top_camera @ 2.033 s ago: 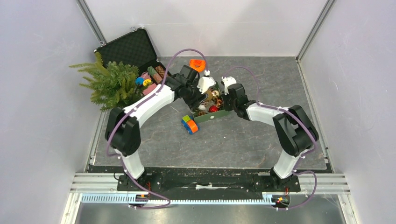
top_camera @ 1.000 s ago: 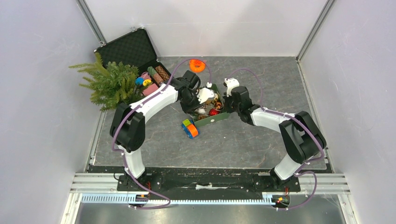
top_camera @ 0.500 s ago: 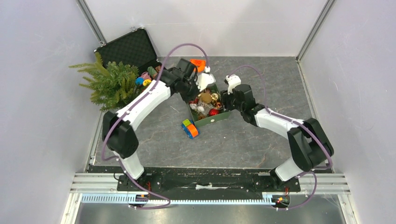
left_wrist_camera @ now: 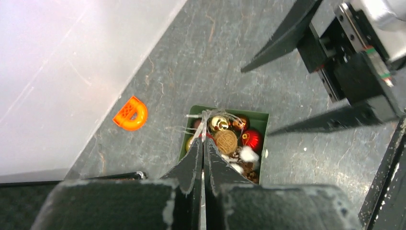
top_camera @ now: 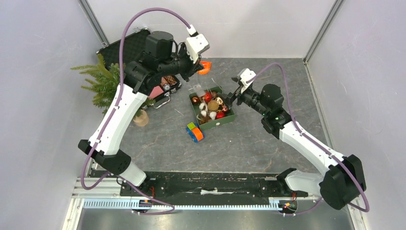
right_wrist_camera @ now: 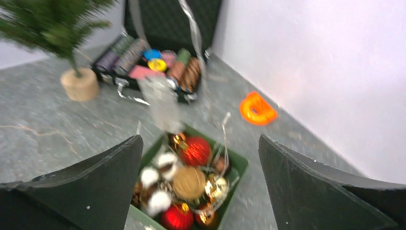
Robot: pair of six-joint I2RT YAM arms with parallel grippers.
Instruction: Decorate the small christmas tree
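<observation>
- We found the left gripper [left_wrist_camera: 203, 146] clamped on a silver strand [right_wrist_camera: 195, 33].
- The tree [top_camera: 103, 86] stood upright, leftward, nearer that arm.
- The right gripper [right_wrist_camera: 199, 139] gaped.

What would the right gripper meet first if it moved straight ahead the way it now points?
Most likely the red ball in the green box; the hanging silvery strand may come first, since depth is unclear.

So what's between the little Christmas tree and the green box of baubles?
Only bare table sits between the tree and box; the top view shows it.
</observation>
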